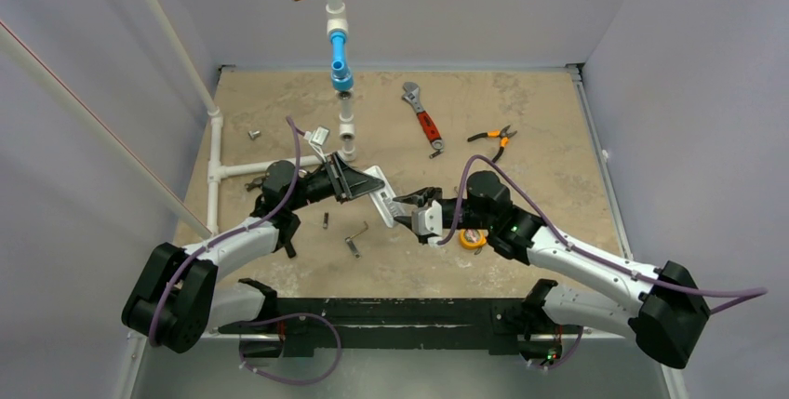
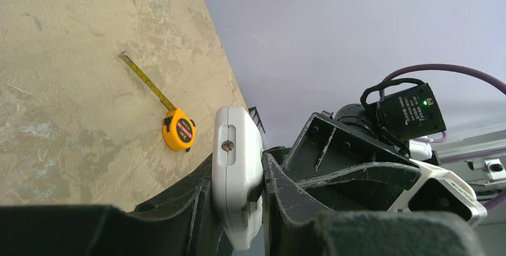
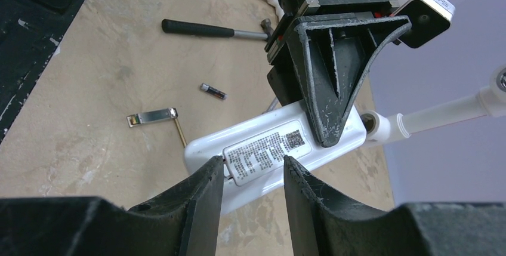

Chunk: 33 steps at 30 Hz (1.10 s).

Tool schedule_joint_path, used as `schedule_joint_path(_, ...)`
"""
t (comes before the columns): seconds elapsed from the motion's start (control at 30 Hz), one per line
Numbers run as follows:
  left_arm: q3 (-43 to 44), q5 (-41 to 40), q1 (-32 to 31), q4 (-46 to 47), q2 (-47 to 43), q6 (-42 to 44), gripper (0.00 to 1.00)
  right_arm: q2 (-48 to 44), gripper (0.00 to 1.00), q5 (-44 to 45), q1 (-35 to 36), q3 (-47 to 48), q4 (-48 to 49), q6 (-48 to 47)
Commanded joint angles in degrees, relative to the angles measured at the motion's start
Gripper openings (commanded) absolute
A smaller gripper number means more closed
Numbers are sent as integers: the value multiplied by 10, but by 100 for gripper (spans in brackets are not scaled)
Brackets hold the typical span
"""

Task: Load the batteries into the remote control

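Right gripper (image 3: 250,169) fills the bottom of its wrist view. Its jaws are part-spread with nothing pinched between them, and the tips stand at the labelled back of the remote control (image 3: 206,148). Whether the tips touch the plastic cannot be told.

Left gripper (image 2: 238,169) is clenched on the remote control, pads on its two broad faces. It holds the slab off the counter (image 1: 521,111) at centre frame in the top view, between the two arms. The free end points toward the right gripper.

One battery (image 3: 213,91) lies loose on the counter, upper left of the remote in the right wrist view, well apart from both grippers. Hammer (image 3: 203,28) lies beyond it. Tape measure (image 2: 179,129) lies on the counter near the right arm.

Judgement: the step in hand is opening the battery cover on the back, since no open bay is visible. To do it well, lay the right tips flat on the cover and push along the remote's long axis, not across it. The left grip sits near one end, so a side load would lever the slab loose. Fetch the battery only once the bay shows.
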Motion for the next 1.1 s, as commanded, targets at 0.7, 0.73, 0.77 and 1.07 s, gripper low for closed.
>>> schedule_joint_path(0.7,8,17,-2,15,-6,6,0,-33,38,42,0,-5,53,-11)
schedule_joint_path(0.73,7,17,-2,14,-6,6,0,-36,38,43,1,-7,50,-11)
schedule_joint_path(0.77,7,17,-2,15,-6,6,0,-38,38,45,1,-8,49,-11)
schedule_joint_path(1.07,9,19,-2,15,-4,5,0,-46,39,43,0,-16,17,-9)
